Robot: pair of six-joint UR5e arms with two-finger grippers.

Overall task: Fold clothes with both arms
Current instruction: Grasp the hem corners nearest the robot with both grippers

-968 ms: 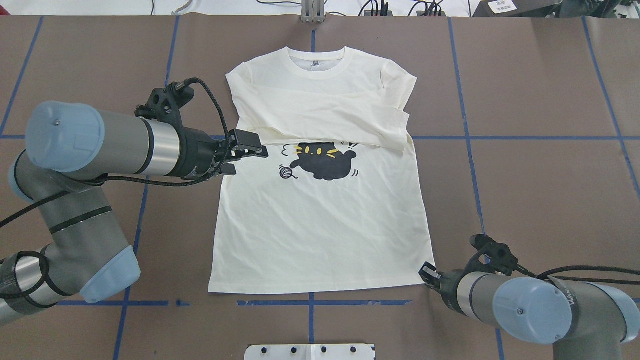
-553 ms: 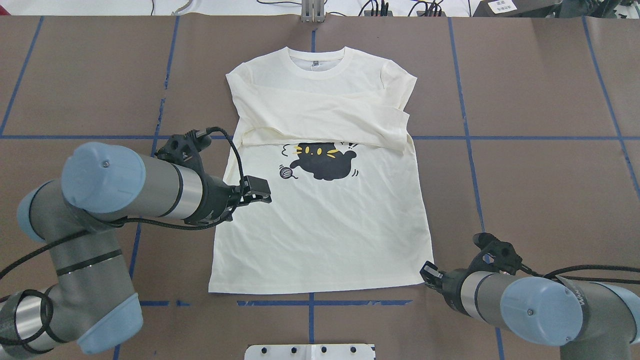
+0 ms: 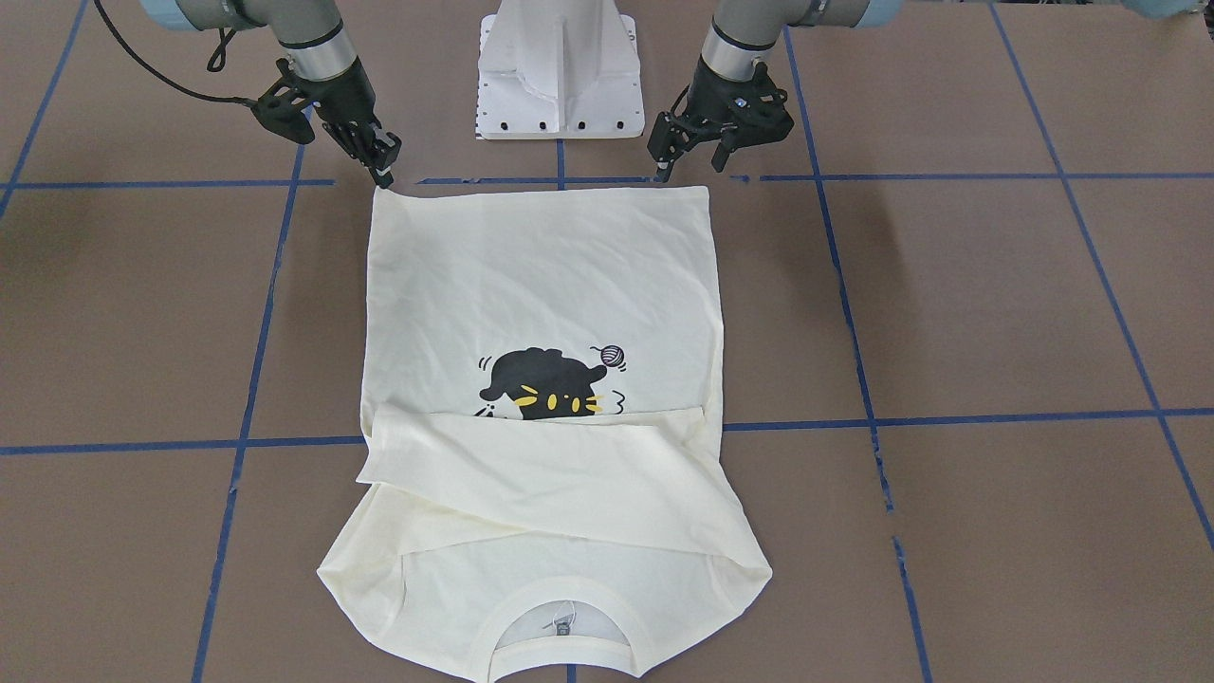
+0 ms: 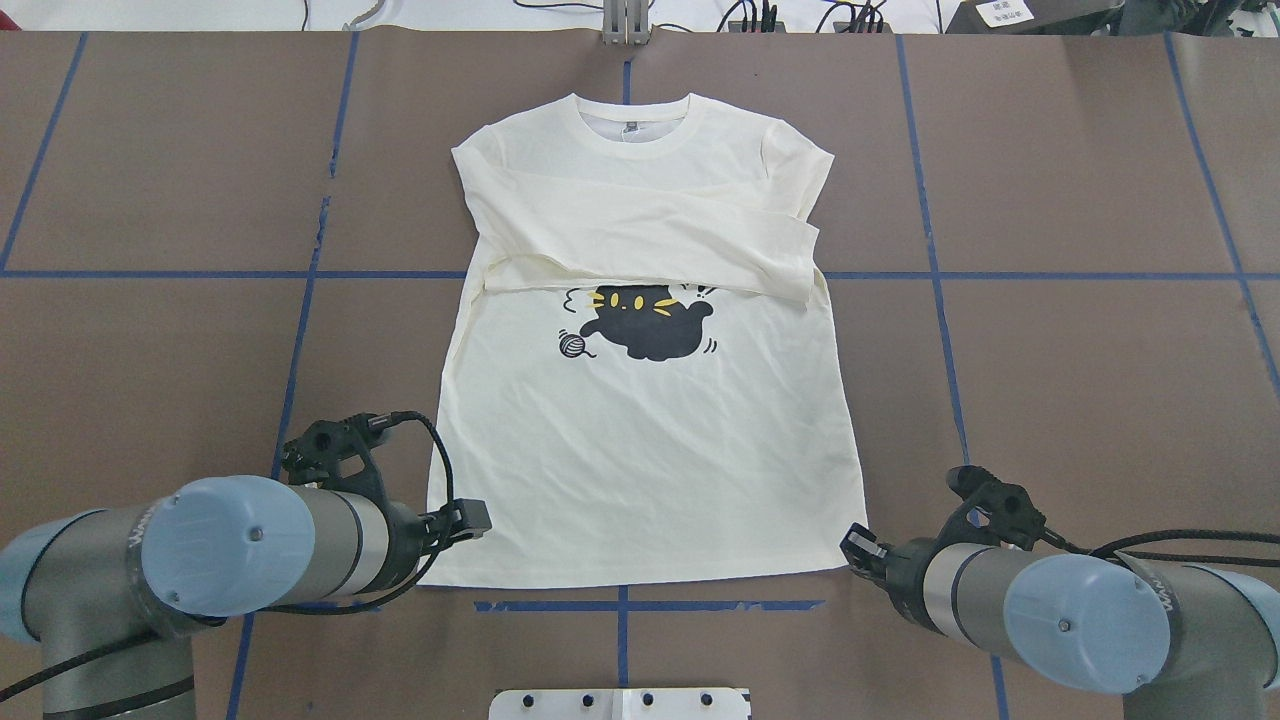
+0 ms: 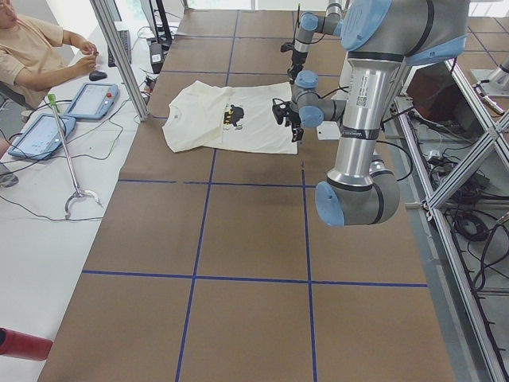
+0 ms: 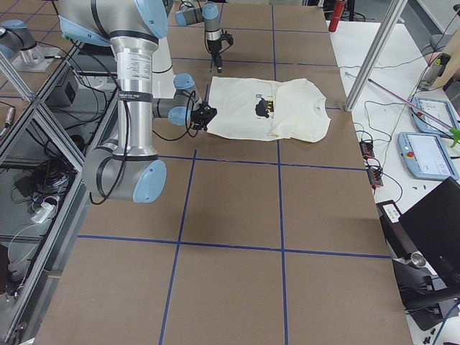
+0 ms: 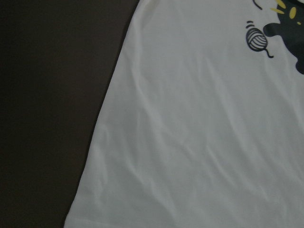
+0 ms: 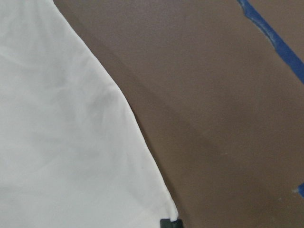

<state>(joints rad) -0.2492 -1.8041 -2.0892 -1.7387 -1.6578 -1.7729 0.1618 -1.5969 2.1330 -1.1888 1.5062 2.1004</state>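
The cream T-shirt (image 4: 640,450) lies flat and print side up, with its collar (image 4: 633,128) at the far end. Both sleeves (image 4: 650,235) are folded across the chest, just above the black cat print (image 4: 650,322). My left gripper (image 4: 478,520) is open and hovers at the hem's left corner; it also shows in the front view (image 3: 689,161). My right gripper (image 4: 858,548) is at the hem's right corner, its jaws together on the fabric edge (image 8: 164,209). It shows the same way in the front view (image 3: 382,173).
The brown table cover (image 4: 1080,400) carries blue tape lines (image 4: 620,606). The white robot pedestal (image 3: 560,71) stands just behind the hem. Cables and plugs lie along the far table edge (image 4: 800,15). An operator (image 5: 32,56) sits beyond the collar end.
My left arm has swung back from the folded sleeve beside the cat print, down along the shirt's left side to the hem corner. The right arm has hardly moved.
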